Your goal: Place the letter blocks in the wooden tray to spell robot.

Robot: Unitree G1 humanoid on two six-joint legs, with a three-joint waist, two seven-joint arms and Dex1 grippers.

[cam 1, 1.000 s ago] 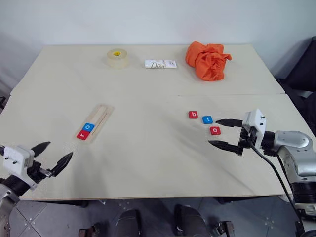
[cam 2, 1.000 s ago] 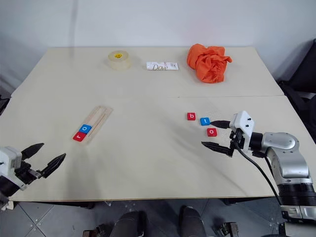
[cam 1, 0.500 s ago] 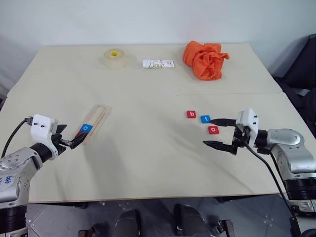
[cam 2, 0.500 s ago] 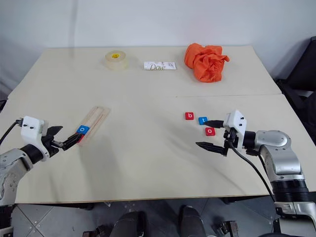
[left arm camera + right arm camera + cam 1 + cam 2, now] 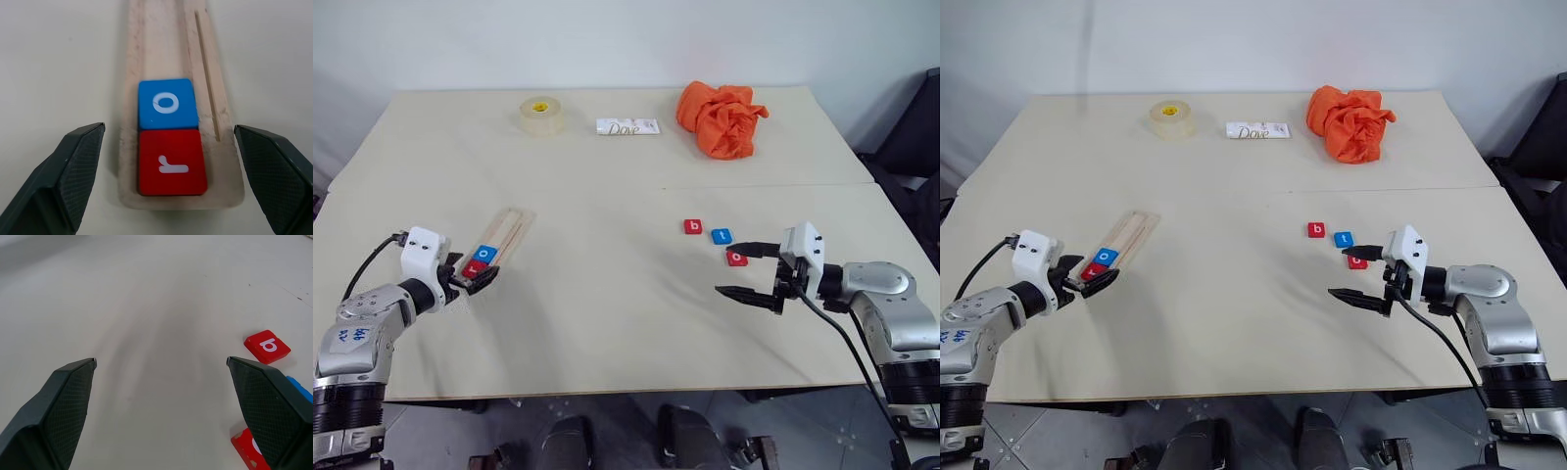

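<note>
I see the long pale wooden tray (image 5: 166, 63) at table's left w/ 2 tiles: red r (image 5: 171, 162), blue o (image 5: 167, 103). 3 loose at right: red b (image 5: 693, 227), blue t (image 5: 722, 236), red o (image 5: 737, 258). Left gripper (image 5: 171, 181) gapes round the tray end; right gripper (image 5: 741, 269) gapes, empty.

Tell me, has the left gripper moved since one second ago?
Yes. The left gripper came forward to the near end of the wooden tray.
</note>
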